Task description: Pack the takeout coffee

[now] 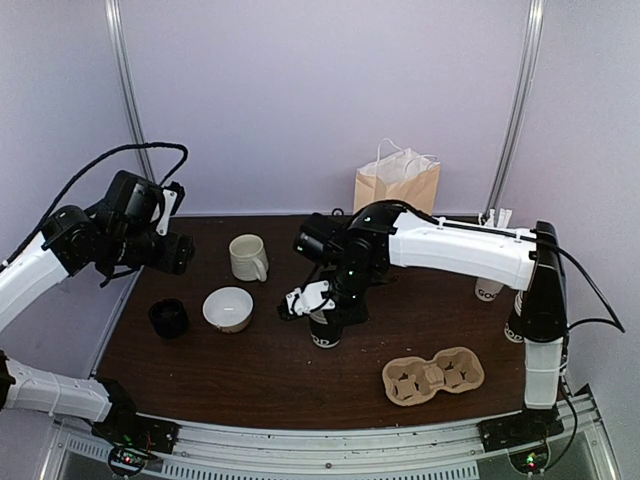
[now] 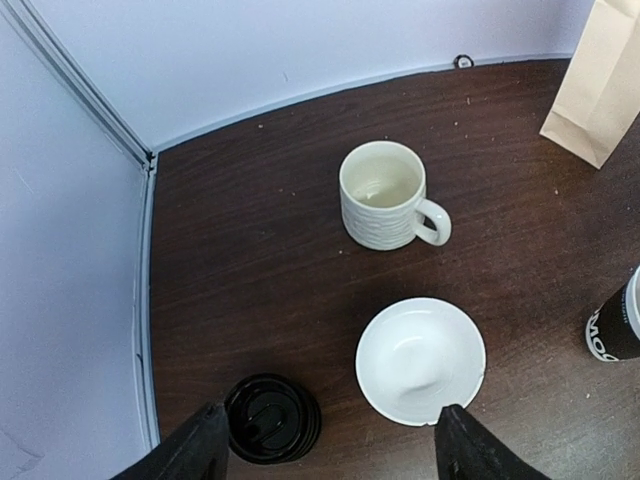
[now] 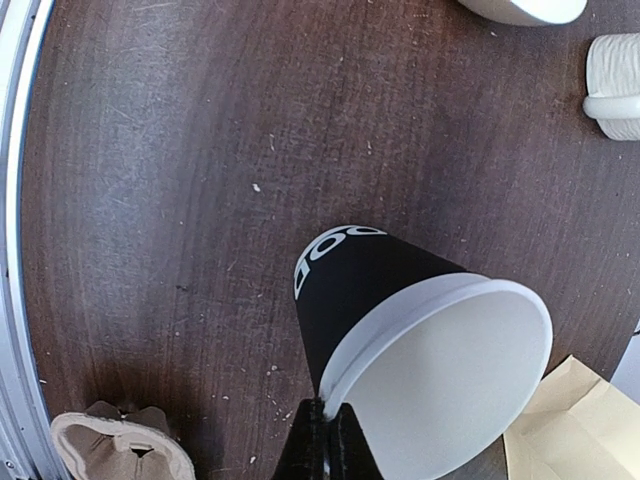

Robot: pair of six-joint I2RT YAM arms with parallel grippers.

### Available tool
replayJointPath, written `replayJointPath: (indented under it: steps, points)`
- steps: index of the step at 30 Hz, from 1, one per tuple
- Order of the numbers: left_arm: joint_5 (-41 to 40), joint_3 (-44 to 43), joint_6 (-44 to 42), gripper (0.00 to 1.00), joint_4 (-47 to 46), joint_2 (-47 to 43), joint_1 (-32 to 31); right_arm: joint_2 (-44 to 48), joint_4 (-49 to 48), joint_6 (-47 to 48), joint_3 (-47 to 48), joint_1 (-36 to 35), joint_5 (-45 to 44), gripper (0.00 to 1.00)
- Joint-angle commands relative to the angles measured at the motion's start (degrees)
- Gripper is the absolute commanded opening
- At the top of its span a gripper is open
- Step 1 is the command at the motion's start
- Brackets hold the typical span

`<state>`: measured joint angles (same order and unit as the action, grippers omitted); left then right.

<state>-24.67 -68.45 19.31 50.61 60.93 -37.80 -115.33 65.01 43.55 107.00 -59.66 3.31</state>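
A stack of black cup lids stands at the table's left; in the left wrist view it (image 2: 272, 418) sits just inside the left finger. My left gripper (image 1: 180, 254) hangs open and empty above that corner, its jaws (image 2: 335, 450) wide apart. My right gripper (image 1: 316, 304) is shut on the white rim of a lidless black paper cup (image 1: 327, 332) at mid table. In the right wrist view the fingertips (image 3: 325, 440) pinch the rim of this cup (image 3: 365, 285), which leans. I cannot tell whether its base touches the table.
A cream mug (image 1: 248, 257) and a white bowl (image 1: 228, 308) sit left of centre. A brown paper bag (image 1: 397, 182) stands at the back. A cardboard cup carrier (image 1: 433, 375) lies front right. More paper cups (image 1: 487, 290) stand at the right edge.
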Motion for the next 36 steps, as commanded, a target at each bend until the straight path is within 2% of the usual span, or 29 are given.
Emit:
replayJointPath:
  steps: [1, 10, 15, 18, 22, 26, 32, 36]
  points:
    - [-0.13, 0.33, 0.82, 0.75, 3.71, 2.58, 0.86, -0.49, 0.92, -0.28, 0.84, -1.04, -0.34, 0.00]
    - [0.41, 2.17, 0.93, 0.75, 4.62, 4.63, 2.31, -1.29, 1.04, -1.04, 0.76, -2.04, 0.36, 0.00]
    - [4.62, 3.87, 1.20, 0.76, 5.77, 6.47, 7.58, -2.32, 1.24, -2.07, 0.84, -3.60, -0.02, 0.00]
    - [6.65, 4.28, 0.83, 0.73, 5.83, 7.78, 9.14, -3.55, 1.58, -1.94, 0.99, -4.63, -2.03, 0.01]
    - [9.22, 4.54, 0.65, 0.69, 6.04, 9.25, 10.31, -3.16, 3.25, -2.49, 2.37, -4.86, -2.38, 0.20]
    - [9.59, 4.73, 0.14, 0.69, 6.69, 10.77, 10.86, 1.76, 4.57, -2.70, 3.21, -4.82, -2.08, 0.33]
    - [9.41, 4.22, -0.32, 0.68, 7.94, 12.22, 11.17, 11.46, 4.86, -3.48, 0.00, -2.57, -0.28, 0.38]
    - [9.52, 4.11, -0.54, 0.67, 8.76, 12.68, 11.26, 18.62, -0.45, -8.50, -7.82, 5.10, 6.91, 0.39]
